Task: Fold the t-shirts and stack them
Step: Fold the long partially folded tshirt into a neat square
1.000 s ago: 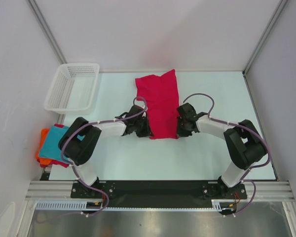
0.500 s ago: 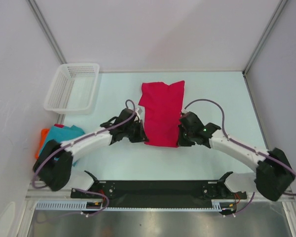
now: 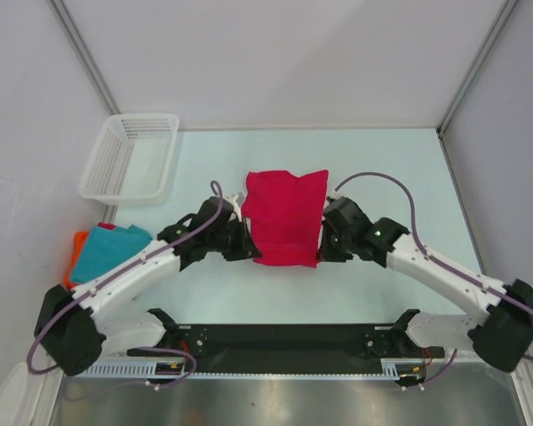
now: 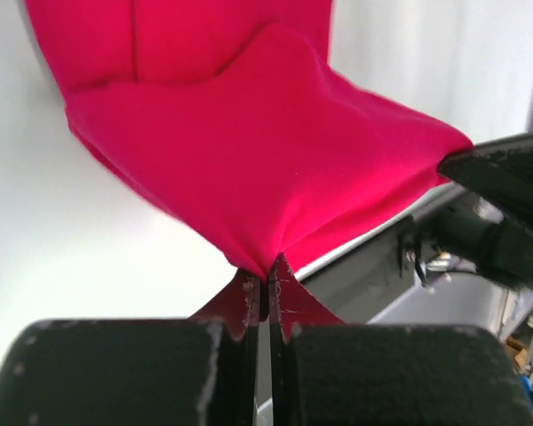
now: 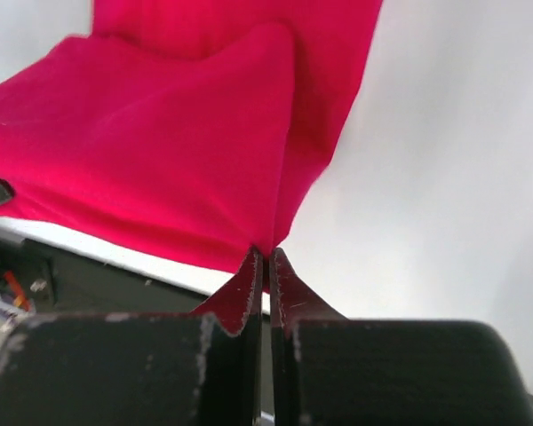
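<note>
The crimson-pink t-shirt (image 3: pixel 284 216) hangs lifted over the middle of the table, folded into a narrow panel. My left gripper (image 3: pixel 249 249) is shut on its near left corner, and the cloth (image 4: pixel 249 160) bunches into the closed jaws (image 4: pixel 266 282). My right gripper (image 3: pixel 323 250) is shut on the near right corner, where the shirt (image 5: pixel 186 151) pinches into its jaws (image 5: pixel 268 259). A teal t-shirt (image 3: pixel 109 249) lies on an orange one (image 3: pixel 75 255) at the table's left edge.
A white mesh basket (image 3: pixel 131 156) stands at the back left. Grey walls close the table on three sides. The black base rail (image 3: pixel 284 337) runs along the near edge.
Both arms have pulled toward the near edge and stretched out, carrying the crimson-pink shirt with them. Its far end has slid toward the near edge. The grips stayed shut.
</note>
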